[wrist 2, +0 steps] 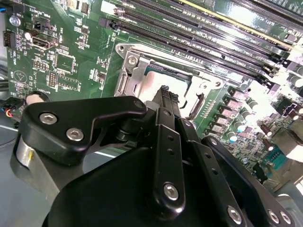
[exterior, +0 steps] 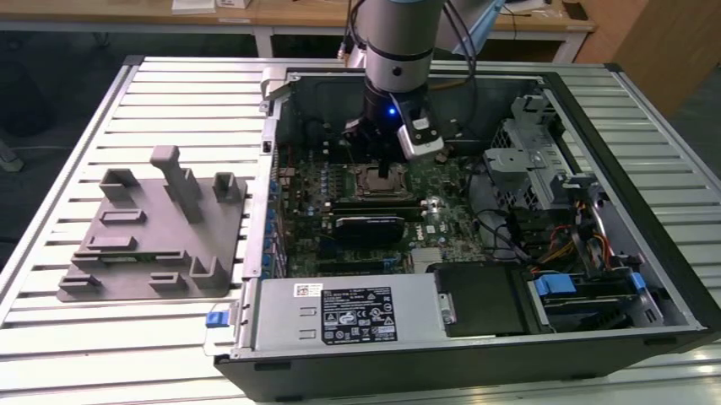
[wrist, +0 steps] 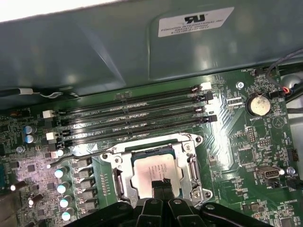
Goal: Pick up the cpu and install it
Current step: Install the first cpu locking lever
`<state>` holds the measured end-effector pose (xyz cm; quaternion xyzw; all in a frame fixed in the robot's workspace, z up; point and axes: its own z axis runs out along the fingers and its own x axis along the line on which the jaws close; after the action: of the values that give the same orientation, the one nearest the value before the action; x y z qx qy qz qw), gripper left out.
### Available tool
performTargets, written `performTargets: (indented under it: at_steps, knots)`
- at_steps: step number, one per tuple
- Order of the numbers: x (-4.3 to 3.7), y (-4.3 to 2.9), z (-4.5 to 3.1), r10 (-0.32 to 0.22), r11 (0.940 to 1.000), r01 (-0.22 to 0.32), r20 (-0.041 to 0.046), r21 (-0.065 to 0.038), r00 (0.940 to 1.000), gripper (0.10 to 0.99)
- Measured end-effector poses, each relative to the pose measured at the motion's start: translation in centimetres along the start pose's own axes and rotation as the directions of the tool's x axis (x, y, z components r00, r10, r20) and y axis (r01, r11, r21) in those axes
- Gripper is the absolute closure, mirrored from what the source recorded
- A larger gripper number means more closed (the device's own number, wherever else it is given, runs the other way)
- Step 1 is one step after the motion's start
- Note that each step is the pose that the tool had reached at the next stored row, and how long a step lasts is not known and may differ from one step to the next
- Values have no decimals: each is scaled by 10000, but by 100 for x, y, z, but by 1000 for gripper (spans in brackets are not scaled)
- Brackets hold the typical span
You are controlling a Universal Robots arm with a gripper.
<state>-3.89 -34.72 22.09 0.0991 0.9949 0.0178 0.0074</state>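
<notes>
The gripper (exterior: 381,163) hangs inside the open computer case (exterior: 671,278), directly above the socket frame (exterior: 381,179) on the motherboard (exterior: 441,226). In both wrist views its 2 fingers (wrist: 156,185) are pressed together with nothing between them.

The cpu (wrist: 152,166) lies flat inside the metal socket frame (wrist: 119,163), silver top facing up. The closed fingertips sit over the edge of the cpu nearest the gripper body and hide that part of it. Whether they touch the top cannot be told. Faint markings show on the cpu top but cannot be made out. In the second wrist view the gripper (wrist 2: 166,92) covers most of the cpu (wrist 2: 152,86), and the black linkage hides the board beneath it.

4 memory slots (wrist: 132,122) run parallel just beside the socket frame. A coin cell battery (wrist: 258,105) sits well apart from it, and a row of capacitors (wrist: 62,188) stands near its opposite side.

Labels:
1. A white printed label (wrist: 196,21) is on the case wall beyond the memory slots.
2. A large black-and-white label (exterior: 358,314) and a small white sticker (exterior: 307,290) are on the power supply (exterior: 282,316).

Outside the case, toward the exterior view's left, a grey fixture block (exterior: 158,232) rests on the slatted table (exterior: 101,363).
</notes>
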Motion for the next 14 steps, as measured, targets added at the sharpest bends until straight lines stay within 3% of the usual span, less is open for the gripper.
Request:
performTargets:
  at_steps: [14]
  knots:
    - [-2,6,-147,0,10000,0,0,0,10000,980]
